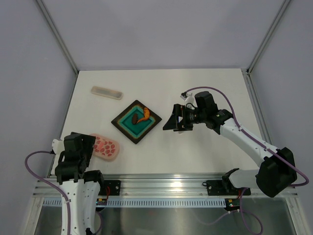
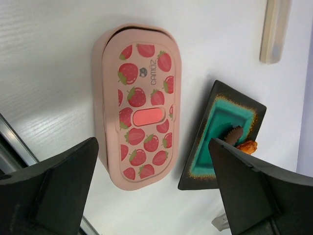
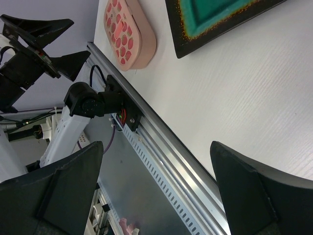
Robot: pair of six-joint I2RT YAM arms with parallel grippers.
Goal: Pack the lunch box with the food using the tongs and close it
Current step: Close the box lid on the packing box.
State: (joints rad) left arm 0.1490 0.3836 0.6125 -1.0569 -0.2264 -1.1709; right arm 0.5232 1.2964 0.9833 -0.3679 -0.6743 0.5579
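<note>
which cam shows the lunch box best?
Left wrist: the lunch box sits mid-frame, closed, strawberry print sharp, whole outline visible. Top external shows it small; right wrist catches it obliquely at the top edge.

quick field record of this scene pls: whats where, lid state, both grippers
lunch box: lid on, near left, apart from tray
tray: dark, teal centre, mid scene
shrimp: orange, on tray
lump: brown, on tray beside shrimp
case: pale, far left, lying flat
tongs: mostly hidden under right gripper, one end showing
left gripper: open, empty, by lunch box
right gripper: open, empty, right of tray
</note>
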